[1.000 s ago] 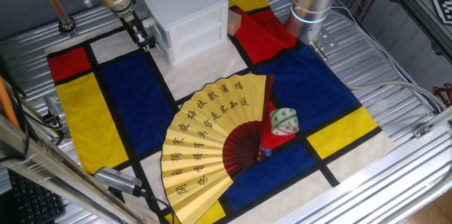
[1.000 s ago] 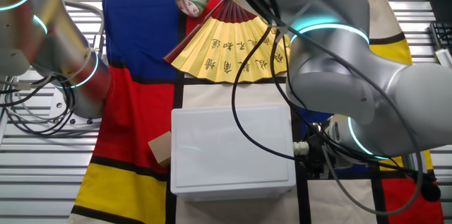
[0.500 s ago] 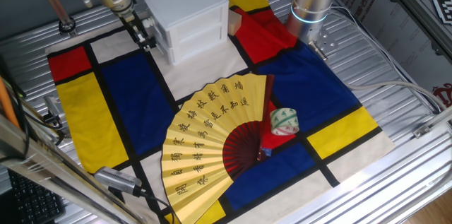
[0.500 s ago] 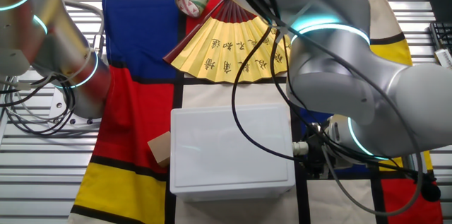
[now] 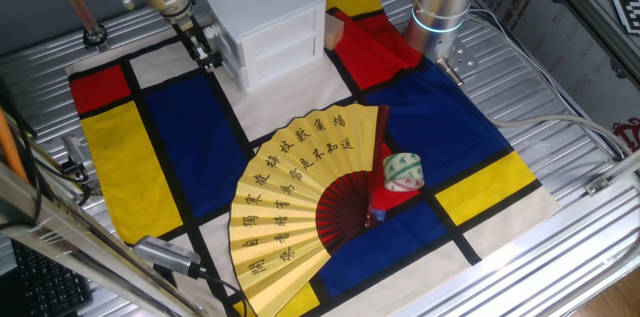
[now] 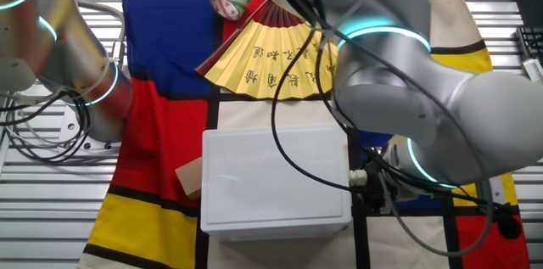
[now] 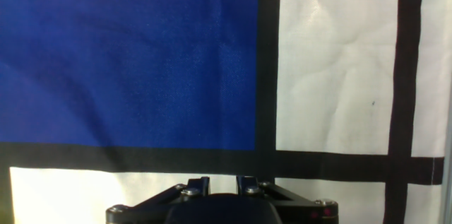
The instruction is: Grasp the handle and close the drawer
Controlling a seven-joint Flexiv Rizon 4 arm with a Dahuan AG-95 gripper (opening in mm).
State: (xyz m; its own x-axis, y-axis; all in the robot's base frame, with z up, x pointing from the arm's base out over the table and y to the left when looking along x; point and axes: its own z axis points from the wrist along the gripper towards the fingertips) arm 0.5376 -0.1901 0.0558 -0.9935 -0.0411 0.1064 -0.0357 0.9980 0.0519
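The small white cabinet (image 5: 270, 12) stands at the far edge of the checked cloth and also shows in the other fixed view (image 6: 276, 176). The drawer looks pushed in flush, and its front (image 5: 227, 59) faces my gripper (image 5: 207, 49). In the other fixed view my gripper (image 6: 370, 181) sits against that end face, with the small white handle (image 6: 360, 177) at its fingertips. In the hand view my gripper (image 7: 222, 180) shows only two finger bases close together over the cloth. The handle and cabinet are out of that view.
An open yellow fan (image 5: 300, 197) and a tape roll (image 5: 402, 170) lie on the cloth nearer the front. A small brown box (image 6: 188, 176) sits against the cabinet's other side. A second arm's base (image 5: 440, 7) stands at the back right.
The cabinet and my gripper have shifted together a little, towards the brown box side. The arm above them has swung the same way.
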